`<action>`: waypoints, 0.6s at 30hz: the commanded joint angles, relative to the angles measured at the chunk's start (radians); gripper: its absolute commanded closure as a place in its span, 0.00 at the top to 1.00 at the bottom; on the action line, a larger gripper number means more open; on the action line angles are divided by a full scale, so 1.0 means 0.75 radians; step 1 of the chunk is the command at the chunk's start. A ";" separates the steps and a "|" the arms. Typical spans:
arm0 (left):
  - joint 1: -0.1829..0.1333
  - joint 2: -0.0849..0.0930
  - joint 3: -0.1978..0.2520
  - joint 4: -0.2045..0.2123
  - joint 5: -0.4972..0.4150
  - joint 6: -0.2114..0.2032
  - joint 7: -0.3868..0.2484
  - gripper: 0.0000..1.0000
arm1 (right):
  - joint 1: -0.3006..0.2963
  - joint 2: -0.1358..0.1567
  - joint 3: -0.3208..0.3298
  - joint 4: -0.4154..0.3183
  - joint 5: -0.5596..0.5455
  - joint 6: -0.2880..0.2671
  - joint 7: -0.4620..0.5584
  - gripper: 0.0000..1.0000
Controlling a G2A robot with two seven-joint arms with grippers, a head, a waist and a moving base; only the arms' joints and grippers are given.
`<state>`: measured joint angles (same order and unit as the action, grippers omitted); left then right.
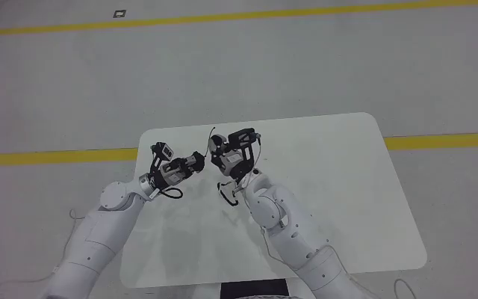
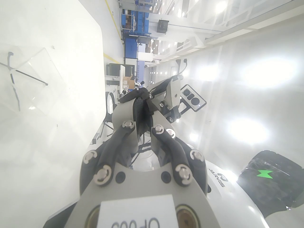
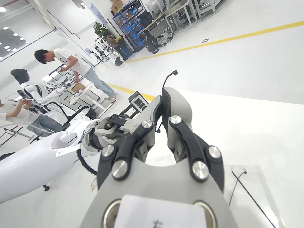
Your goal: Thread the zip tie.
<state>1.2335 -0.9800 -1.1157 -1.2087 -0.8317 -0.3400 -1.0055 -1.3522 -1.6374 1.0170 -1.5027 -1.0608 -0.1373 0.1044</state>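
Both grippers meet above the left part of the white table (image 1: pixel 336 187). My right gripper (image 3: pixel 162 93) is shut on a black zip tie (image 3: pixel 166 80). Its thin strap curves up past the fingertips and ends in a small square head. My left gripper (image 2: pixel 141 98) is shut too, pinching a black strap end (image 2: pixel 129 97) right in front of the right gripper's fingers (image 2: pixel 172 91). From above, the left gripper (image 1: pixel 199 160) and the right gripper (image 1: pixel 215 152) nearly touch, and the zip tie (image 1: pixel 210 138) sticks out beyond them.
A clear flat tray (image 3: pixel 258 172) lies on the table beneath the grippers with spare black zip ties (image 3: pixel 237 179) on it; the tray (image 2: pixel 47 55) and ties (image 2: pixel 28 75) also show from the left wrist. The right half of the table is bare.
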 commanded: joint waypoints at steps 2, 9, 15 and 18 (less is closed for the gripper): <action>0.000 0.000 0.000 0.000 0.000 0.000 0.000 0.00 | -0.002 0.003 -0.001 -0.005 0.001 0.001 -0.004 0.00; 0.000 0.000 0.000 0.000 0.000 0.000 0.000 0.00 | 0.000 0.010 -0.010 -0.007 0.009 0.005 0.000 0.00; 0.000 0.000 0.000 0.000 0.000 0.000 0.000 0.00 | 0.007 0.014 -0.019 -0.009 0.016 0.004 -0.005 0.00; 0.000 0.000 0.000 0.000 0.000 0.000 0.000 0.00 | 0.011 0.016 -0.022 -0.009 0.021 0.004 -0.007 0.00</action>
<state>1.2335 -0.9800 -1.1157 -1.2087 -0.8317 -0.3400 -1.0055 -1.3446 -1.6255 1.0012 -1.5093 -1.0462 -0.1344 0.0998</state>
